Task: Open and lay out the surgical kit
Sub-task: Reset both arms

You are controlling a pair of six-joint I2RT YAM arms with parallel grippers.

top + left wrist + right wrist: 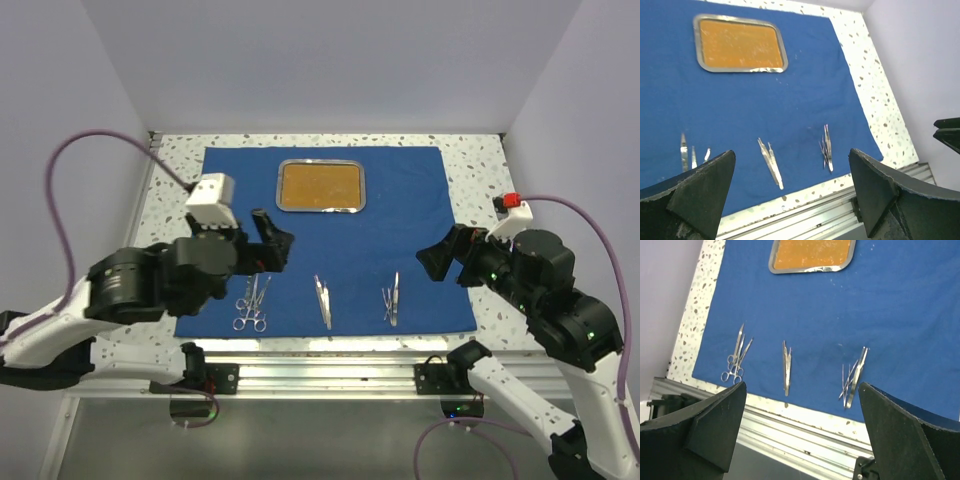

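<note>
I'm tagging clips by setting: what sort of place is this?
Probably a robotics lab test cell: plain enclosure walls, a speckled table with an aluminium rail, and a blue cloth wrap spread on it.

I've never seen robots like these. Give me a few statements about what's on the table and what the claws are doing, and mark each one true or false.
1. The large royal-blue cloth wrap lies spread flat on the speckled table. True.
2. The slim silver instruments sit inside the rounded-rectangular steel tray with the orange-brown inside. False: the tray is empty, and they lie on the cloth in three groups near its front edge.
3. The tray rests on the cloth. True.
4. The left gripper is shut on tweezers. False: it is open and holds nothing.
5. The right gripper is open and empty. True.
</note>
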